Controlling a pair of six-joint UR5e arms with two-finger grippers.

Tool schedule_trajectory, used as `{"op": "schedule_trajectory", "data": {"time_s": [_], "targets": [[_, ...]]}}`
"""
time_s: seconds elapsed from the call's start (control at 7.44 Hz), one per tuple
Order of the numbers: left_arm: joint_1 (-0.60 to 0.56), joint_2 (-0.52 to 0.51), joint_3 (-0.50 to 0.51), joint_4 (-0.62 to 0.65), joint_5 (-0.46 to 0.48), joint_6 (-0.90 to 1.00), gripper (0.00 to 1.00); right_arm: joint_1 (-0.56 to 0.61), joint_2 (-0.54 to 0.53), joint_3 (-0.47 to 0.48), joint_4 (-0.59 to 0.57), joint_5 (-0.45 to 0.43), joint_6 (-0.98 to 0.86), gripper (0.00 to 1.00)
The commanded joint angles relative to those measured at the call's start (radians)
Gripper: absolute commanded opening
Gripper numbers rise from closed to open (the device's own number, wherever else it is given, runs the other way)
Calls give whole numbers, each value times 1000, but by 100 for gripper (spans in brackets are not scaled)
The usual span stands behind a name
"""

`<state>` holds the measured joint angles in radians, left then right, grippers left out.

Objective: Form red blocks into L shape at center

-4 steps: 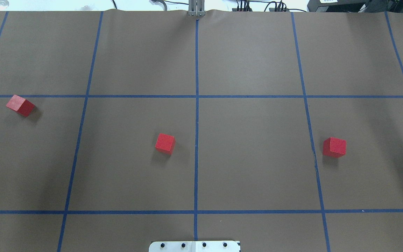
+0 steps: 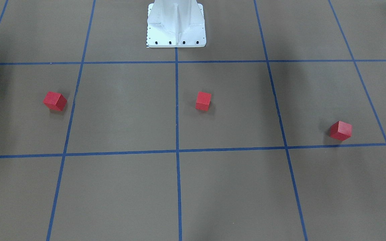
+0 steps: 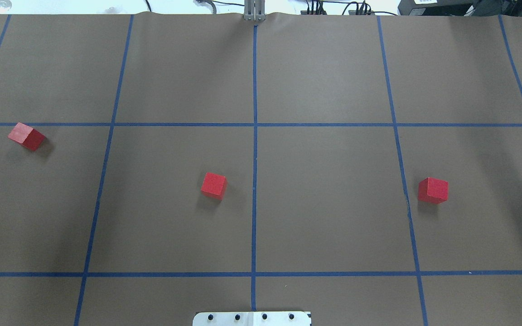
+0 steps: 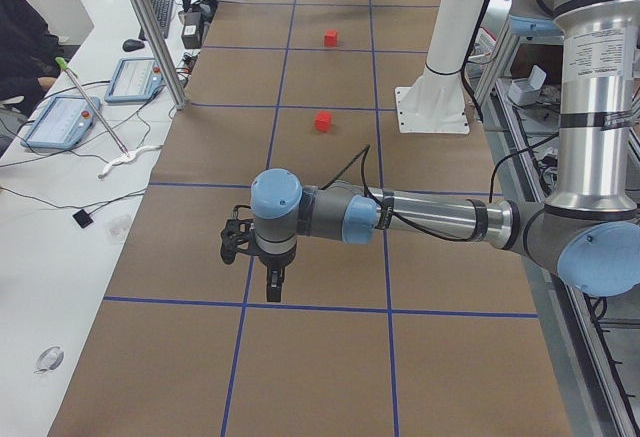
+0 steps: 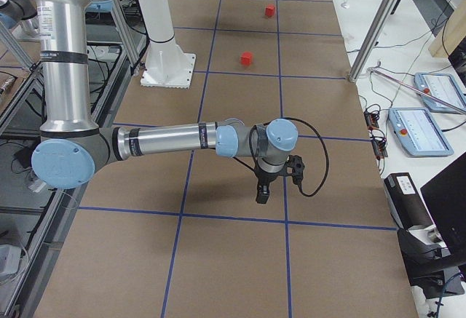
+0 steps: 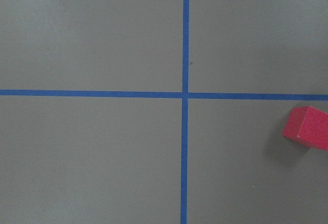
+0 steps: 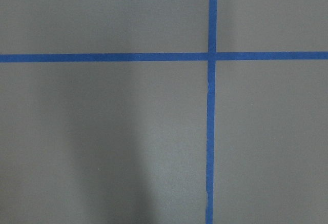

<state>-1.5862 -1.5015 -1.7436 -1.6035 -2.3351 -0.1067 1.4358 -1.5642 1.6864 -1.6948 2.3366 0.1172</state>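
Three red blocks lie apart on the brown surface: one at the left [image 3: 26, 136] [image 2: 340, 130], one just left of the middle tape line [image 3: 214, 185] [image 2: 203, 101], one at the right [image 3: 433, 190] [image 2: 55, 101]. The center [image 3: 288, 194] holds only that middle block. The left wrist view catches one red block [image 6: 307, 127] at its right edge. My left gripper [image 4: 273, 292] shows only in the exterior left view and my right gripper [image 5: 262, 196] in the exterior right view and, far off, at the top edge of the exterior left view. Both hang above the table pointing down, and I cannot tell whether either is open or shut.
The white robot base [image 2: 176, 23] [image 3: 252, 318] stands at the table's near edge on the middle line. Beside the table runs a white desk with tablets [image 4: 60, 122] [image 5: 426, 125], cables and metal posts [image 4: 150, 27]. A person's dark sleeve [image 4: 20, 47] shows there.
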Motion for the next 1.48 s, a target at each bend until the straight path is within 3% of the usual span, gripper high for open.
{"op": "schedule_trajectory", "data": {"time_s": [0.0, 0.54, 0.94, 1.21, 1.34], "targets": [[0, 20, -7, -3, -6, -1, 100, 0, 9, -2, 1, -2, -2, 100], [0, 21, -4, -6, -9, -7, 100, -2, 13, -5, 1, 1, -7, 100], [0, 21, -1, -7, -10, -5, 100, -49, 13, 53, 7, 90, 24, 100], [2, 36, -13, -10, -12, -4, 100, -162, -8, 146, 82, 89, 315, 100], [2, 37, -13, -10, -10, -5, 100, -261, -14, 173, 215, 54, 564, 100]]}}
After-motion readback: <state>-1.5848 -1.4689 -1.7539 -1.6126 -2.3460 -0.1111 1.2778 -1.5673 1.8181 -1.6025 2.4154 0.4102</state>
